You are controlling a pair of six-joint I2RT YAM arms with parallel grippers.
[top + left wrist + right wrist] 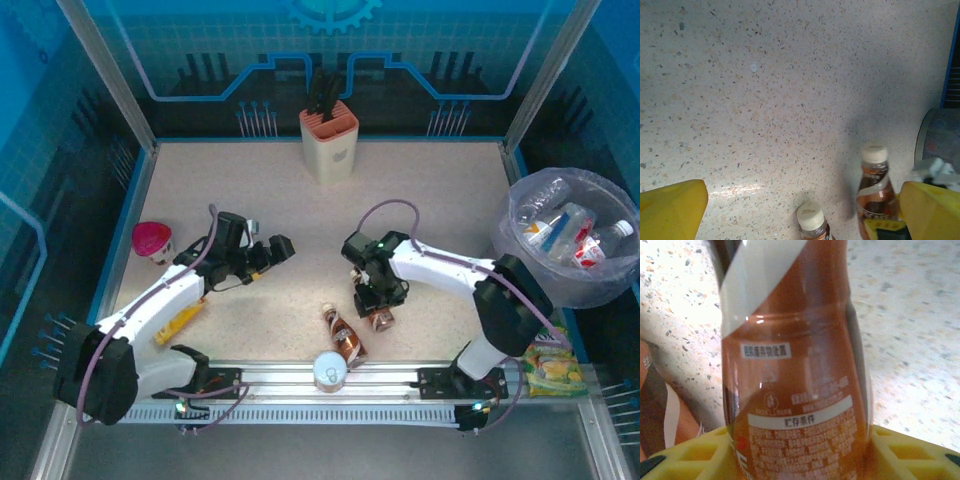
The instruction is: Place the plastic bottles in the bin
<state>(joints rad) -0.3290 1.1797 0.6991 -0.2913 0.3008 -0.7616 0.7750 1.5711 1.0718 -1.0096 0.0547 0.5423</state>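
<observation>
— Which step are we on?
— Pickup. Our right hand (pixel 380 300) presses its pads (pixel 910 455) on both sides of a brown bottle (pixel 795 390), lower middle of the tabletop (pixel 430 200). Our left hand (pixel 272 255) gapes, empty.
— Next?
— We judge: lift it clear and carry it to the bin (pixel 520 215) at the right edge.

White-striped brown bottle (pixel 795 390), speckled beige table (pixel 790 100)

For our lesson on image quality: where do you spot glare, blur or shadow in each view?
Right wrist: the brown bottle sits so close it looks soft, with small glints on its plastic; left wrist: a bright glare patch on the table; top external: evenly lit, no harsh glare on the table.
</observation>
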